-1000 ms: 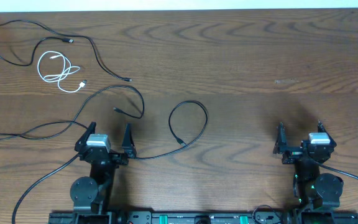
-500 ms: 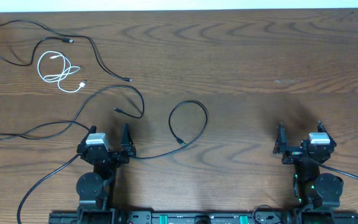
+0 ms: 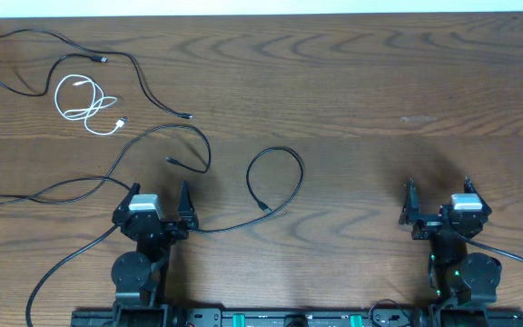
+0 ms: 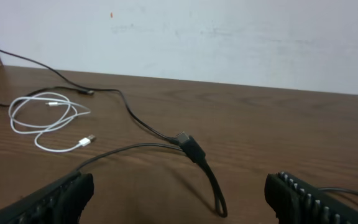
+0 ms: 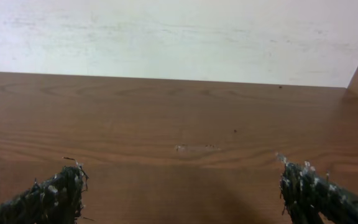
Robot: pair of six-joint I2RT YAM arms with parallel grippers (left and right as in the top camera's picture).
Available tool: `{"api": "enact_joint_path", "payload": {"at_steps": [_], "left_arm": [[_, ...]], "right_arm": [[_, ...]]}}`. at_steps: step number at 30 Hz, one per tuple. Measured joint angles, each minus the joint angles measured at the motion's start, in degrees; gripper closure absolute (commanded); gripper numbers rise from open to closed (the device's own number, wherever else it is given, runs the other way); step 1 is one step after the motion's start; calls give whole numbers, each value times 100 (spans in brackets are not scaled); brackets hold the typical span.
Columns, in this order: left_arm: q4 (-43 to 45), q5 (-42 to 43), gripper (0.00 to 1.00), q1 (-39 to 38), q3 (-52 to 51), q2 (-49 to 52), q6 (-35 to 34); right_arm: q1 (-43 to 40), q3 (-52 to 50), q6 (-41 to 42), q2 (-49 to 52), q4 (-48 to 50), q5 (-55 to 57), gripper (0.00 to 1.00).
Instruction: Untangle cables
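Several black cables (image 3: 275, 149) are sprawling from seven to eleven o'clock, the white cable (image 3: 119, 121) at ten. We are holding left gripper (image 3: 160, 189) and right gripper (image 3: 438, 183) apart, empty. Pinching one plug (image 3: 169, 160) with the left and pulling slowly is looking wisest.

Wooden table (image 3: 379, 73), black cables (image 3: 278, 149) spread across left half, white cable (image 3: 89, 111) coiled

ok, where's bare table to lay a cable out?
Free: right half of the table, from the black loop across to the right gripper and up to the far edge. Crowded: left third, white cable and black cables running to the left gripper.
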Motion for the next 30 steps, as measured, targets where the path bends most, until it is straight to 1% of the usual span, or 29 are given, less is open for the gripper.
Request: {"api": "enact_joint_path", "payload": {"at_steps": [9, 30], "left_arm": [[-4, -4, 6, 0, 0, 0, 426], [-2, -4, 7, 0, 0, 0, 455]], "right_arm": [[0, 0, 0, 0, 0, 0, 1], [0, 0, 0, 0, 0, 0, 1]]}}
